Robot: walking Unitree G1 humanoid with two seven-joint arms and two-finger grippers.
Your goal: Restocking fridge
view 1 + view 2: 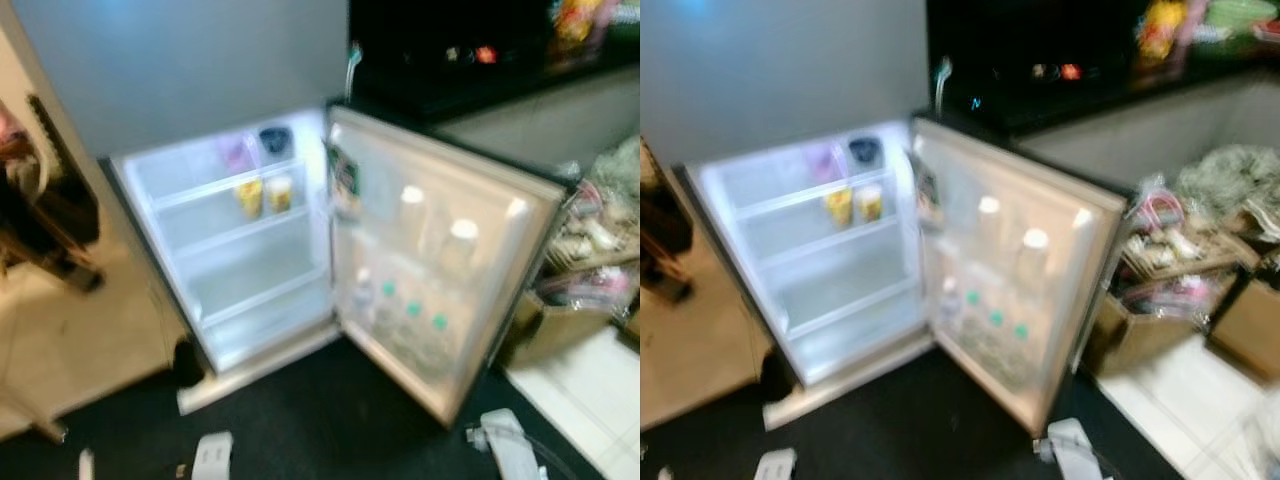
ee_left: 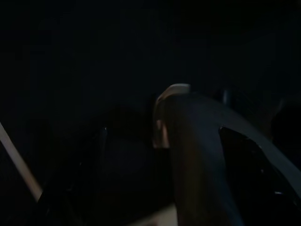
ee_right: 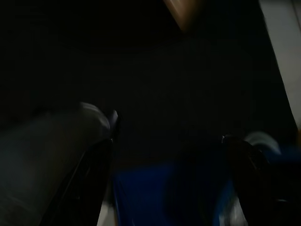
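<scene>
I stand before the fridge (image 1: 240, 260), its door (image 1: 440, 280) swung wide to the right, bottles (image 1: 410, 310) in the door rack, two cups (image 1: 265, 193) on an upper shelf. Both arms hang low; I cannot tell how either gripper's fingers stand. The view is blurred. I judge I should steady first, then fetch stock for the bare lower shelves.

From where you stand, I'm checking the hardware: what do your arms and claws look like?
Blurred and dim. The left arm and right arm show as pale silver-white blocky shapes at the bottom of the head views. The wrist views are very dark: the left claw and right claw have dark fingers.
</scene>
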